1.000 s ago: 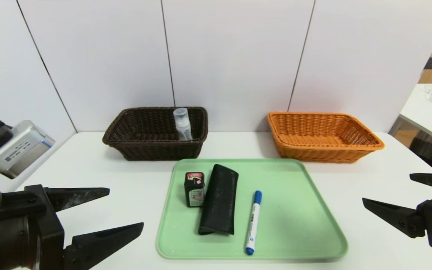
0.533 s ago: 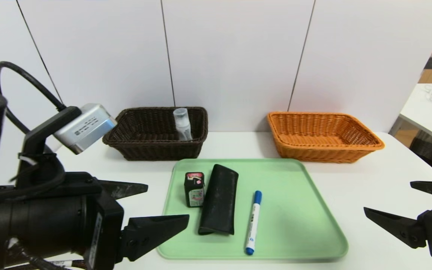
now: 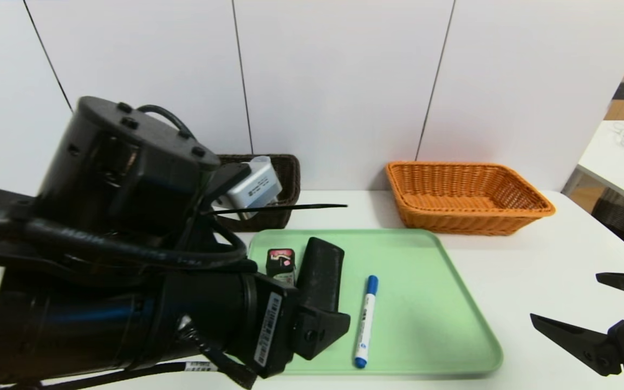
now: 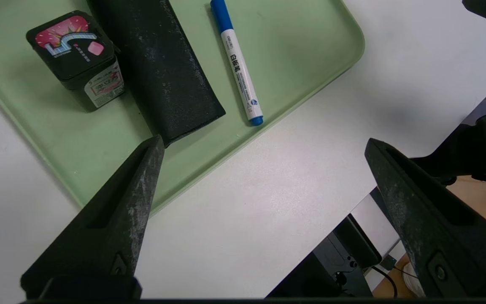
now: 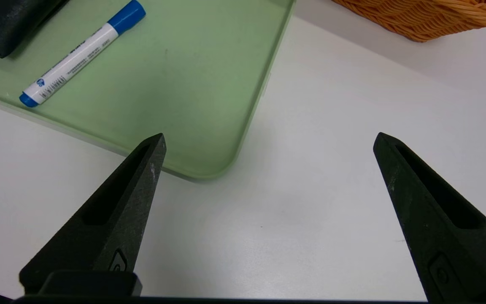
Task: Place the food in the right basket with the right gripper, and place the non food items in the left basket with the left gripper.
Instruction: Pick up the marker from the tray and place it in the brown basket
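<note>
**Black pouch is right in front of the left gripper**

Black pouch [image 4: 163, 71] lies on the green tray [image 3: 431, 325], long axis running near to far. Left gripper [image 4: 264, 143] hangs over the tray's near-left edge, jaws wide apart, nothing in them. The pouch sits just beyond it, so that arm's clearly closer. Candy tin [image 4: 76, 57] crowds the pouch's left side, blue marker [image 4: 238, 71] lies to the right. Right gripper [image 5: 268, 139] is parked off the tray's near-right corner, also spread wide and empty.
</note>
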